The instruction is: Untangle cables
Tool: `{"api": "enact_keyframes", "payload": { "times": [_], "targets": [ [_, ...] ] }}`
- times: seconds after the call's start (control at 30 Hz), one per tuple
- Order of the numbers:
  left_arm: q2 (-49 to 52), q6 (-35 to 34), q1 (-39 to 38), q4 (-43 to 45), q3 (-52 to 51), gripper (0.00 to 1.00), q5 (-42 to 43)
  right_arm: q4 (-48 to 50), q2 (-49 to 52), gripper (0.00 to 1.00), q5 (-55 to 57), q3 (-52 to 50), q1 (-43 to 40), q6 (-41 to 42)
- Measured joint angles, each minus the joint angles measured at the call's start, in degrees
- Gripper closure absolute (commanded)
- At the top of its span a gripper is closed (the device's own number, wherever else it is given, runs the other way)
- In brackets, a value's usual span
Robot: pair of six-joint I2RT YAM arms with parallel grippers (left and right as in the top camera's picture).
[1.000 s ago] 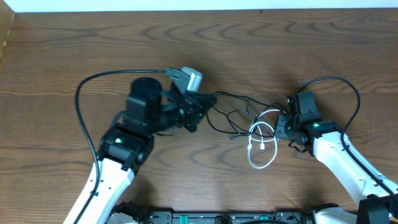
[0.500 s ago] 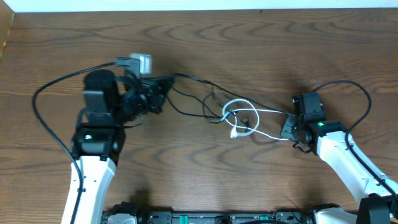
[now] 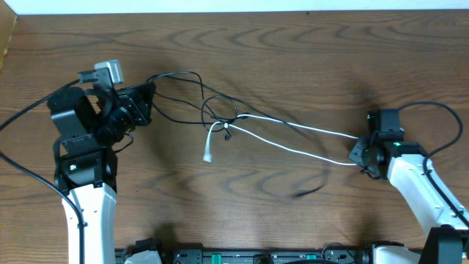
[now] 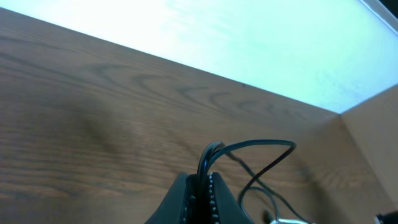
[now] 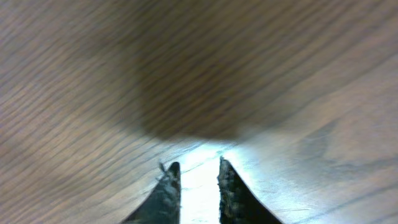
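My left gripper (image 3: 145,95) is shut on the black cable (image 3: 183,75). In the left wrist view the black cable (image 4: 249,146) rises as a loop out of the closed left gripper (image 4: 202,177). It curves right into a small knot with the white cable (image 3: 293,136) near the table's middle. Two strands of the white cable stretch right as far as my right gripper (image 3: 357,152). Its plug end (image 3: 208,156) hangs left of the knot. In the right wrist view the right gripper (image 5: 199,168) has its jaws a little apart, with only glare-lit wood between them.
A blurred dark cord end (image 3: 311,191) lies on the wooden table (image 3: 242,220) at the front right. A pale wall edge (image 3: 220,7) runs along the back. Thick black arm wires arc beside both arms.
My left arm has pulled left and back with the black cable. My right arm has moved right, drawing the white cable out straight. The bundle has spread out, and the right jaws have parted slightly.
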Motion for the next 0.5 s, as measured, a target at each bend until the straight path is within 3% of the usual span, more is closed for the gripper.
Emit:
{"api": "enact_keyframes", "payload": {
  "times": [0.3, 0.4, 0.5],
  "targets": [
    [0.0, -2.2, 0.1, 0.0, 0.0, 0.93, 4.0, 2.6, 0.0, 0.59, -2.5, -0.1, -3.9, -0.5],
    [0.0, -2.6, -2.0, 0.1, 0.0, 0.93, 5.7, 7.7, 0.0, 0.49, -10.1, -0.1, -4.0, -5.4],
    [0.0, -2.6, -5.8, 0.2, 0.0, 0.93, 6.6, 12.7, 0.0, 0.45, -23.2, -0.1, -3.9, -13.2]
  ]
}}
